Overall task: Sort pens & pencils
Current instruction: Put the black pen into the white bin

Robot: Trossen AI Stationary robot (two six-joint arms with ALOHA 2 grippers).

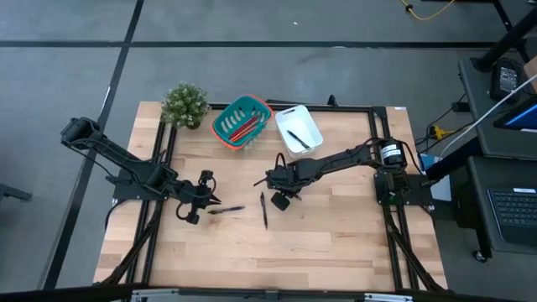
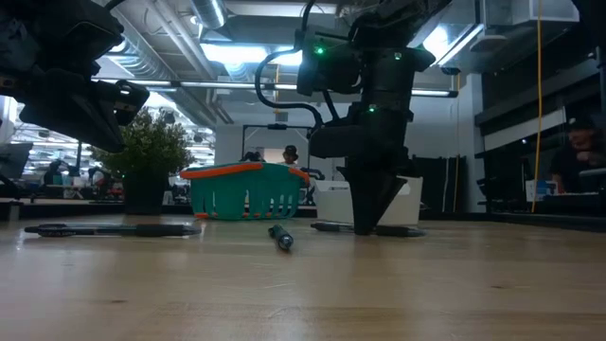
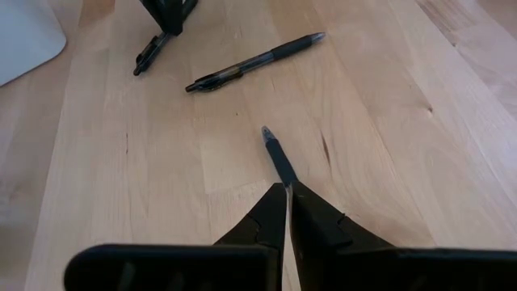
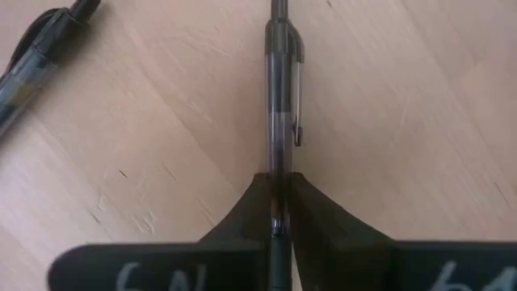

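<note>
Three black pens lie on the wooden table. My right gripper (image 4: 279, 186) points straight down at mid-table and is shut on one pen (image 4: 279, 97). A second pen (image 1: 263, 210) lies loose just nearer. The third pen (image 3: 279, 158) lies flat in front of my left gripper (image 3: 287, 187), which is shut and hangs above the table at the left, touching nothing. Red pencils (image 1: 243, 127) lie in a teal basket (image 1: 220, 126) at the back. Another pen (image 1: 295, 138) lies in a white tray (image 1: 312, 127) beside the basket. My right gripper pinches the pen's barrel (image 4: 279, 166) between its two fingers, below the clip and about midway along the pen. The fingers (image 2: 365, 213) come from above, pointing down, and lie across the pen. The pen lies flat on the table (image 2: 398, 230).
A small potted plant (image 1: 185, 105) stands at the table's far left corner, next to the basket. Bare wood stretches along the near side of the table (image 1: 319, 252). Room and equipment show beyond the far edge in the low view.
</note>
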